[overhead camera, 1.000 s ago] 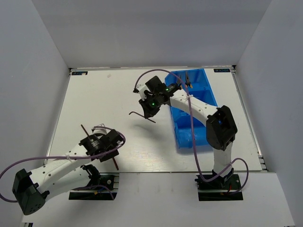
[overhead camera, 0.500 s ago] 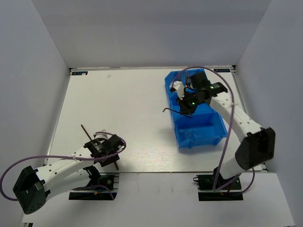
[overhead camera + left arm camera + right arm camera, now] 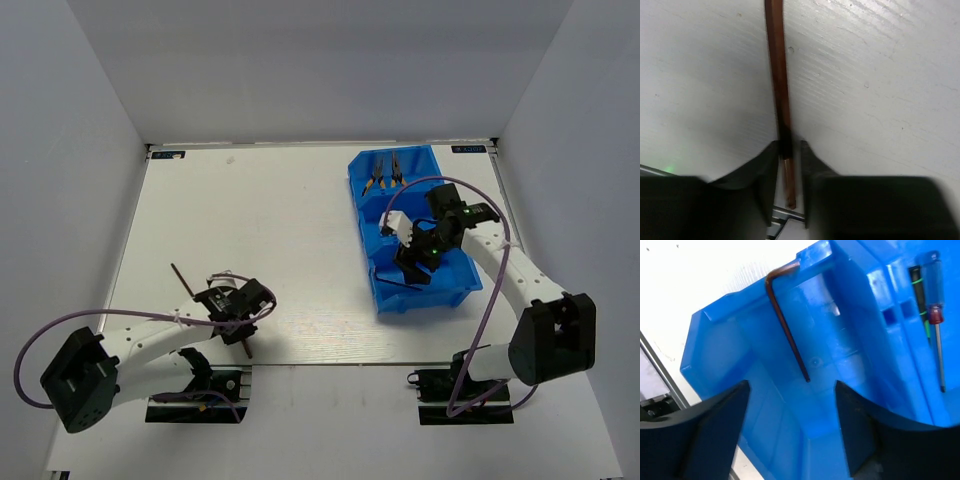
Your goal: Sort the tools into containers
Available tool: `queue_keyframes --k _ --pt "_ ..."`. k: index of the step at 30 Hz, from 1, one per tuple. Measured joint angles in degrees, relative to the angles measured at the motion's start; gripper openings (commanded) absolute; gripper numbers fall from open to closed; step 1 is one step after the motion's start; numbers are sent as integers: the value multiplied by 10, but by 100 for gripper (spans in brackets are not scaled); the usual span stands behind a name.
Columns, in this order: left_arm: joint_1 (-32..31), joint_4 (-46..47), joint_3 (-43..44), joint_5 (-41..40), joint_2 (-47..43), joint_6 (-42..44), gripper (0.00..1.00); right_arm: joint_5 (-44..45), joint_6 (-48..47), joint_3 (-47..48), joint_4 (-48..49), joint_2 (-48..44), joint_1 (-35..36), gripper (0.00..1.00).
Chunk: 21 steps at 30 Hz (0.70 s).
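A brown hex key (image 3: 777, 75) lies flat on the white table, and my left gripper (image 3: 788, 150) is shut on its shaft near one end. In the top view that hex key (image 3: 183, 280) runs from the left gripper (image 3: 235, 322) toward the far left. My right gripper (image 3: 791, 405) hangs open and empty over the near compartment of the blue bin (image 3: 875, 340). Another hex key (image 3: 787, 335) leans inside that compartment, its bend hooked at the rim. Two screwdrivers (image 3: 934, 295) lie in the middle compartment. Two pliers (image 3: 385, 172) lie in the far one.
The blue bin (image 3: 425, 298) stands at the right of the table, with its long side running away from me. The right arm (image 3: 505, 270) reaches over it from the right. White walls enclose the table on three sides.
My right gripper carried a hex key from mid-table over the bin to the near compartment, then opened and let it drop inside. My left gripper lowered and closed on the hex key on the table.
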Motion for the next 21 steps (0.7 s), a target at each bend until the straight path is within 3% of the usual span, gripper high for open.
queue_keyframes --k 5,13,21 --pt "1 9 11 -7 22 2 0 -28 6 0 -2 -28 -20 77" --pt "-2 21 65 -8 84 52 0 -83 57 11 -1 -42 -53 77" --pt "-8 156 295 45 219 251 0 -103 114 10 28 -49 -86 77"
